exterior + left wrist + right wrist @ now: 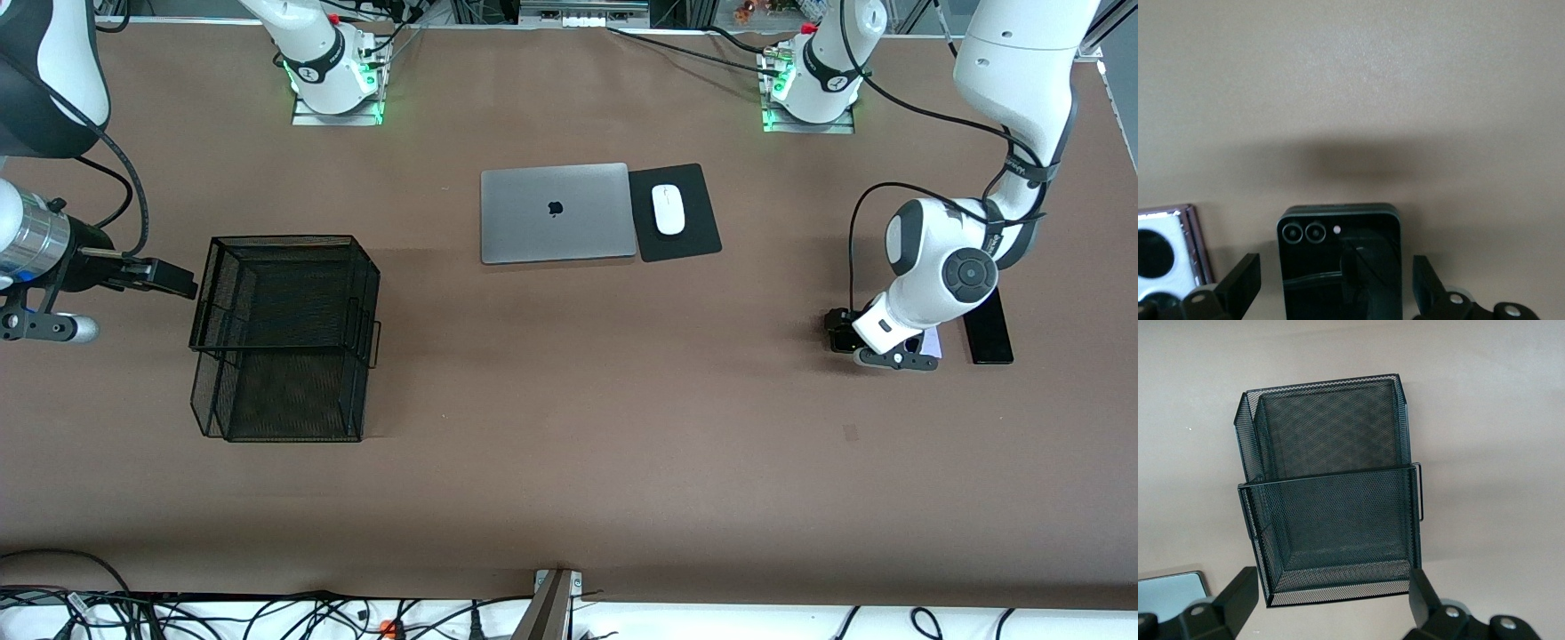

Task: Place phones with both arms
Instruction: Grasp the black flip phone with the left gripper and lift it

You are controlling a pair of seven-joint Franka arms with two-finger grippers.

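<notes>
Evidently the task has barely begun: all three phones lie on the desk [569, 462] at the left arm's end, none lifted. The left gripper [1338, 293] is down low with its jaws spread wide, straddling the black flip phone [1339, 260] without clamping it. The lilac-white phone [1165, 257] lies just beside that one, mostly hidden under the arm in the front view, and the long black slab phone [989, 331] rests just beside it in turn, nearest the desk's end.

The right gripper [169, 276] hangs open and holds nothing, beside the black mesh tray [284, 333], which stands near the right arm's end of the desk. Both of its tiers look empty. So every phone is left to carry, presumably into this tray.

A closed silver laptop [558, 213] and a white mouse [669, 210] on its black pad [689, 240] sit mid-desk, untouched.
</notes>
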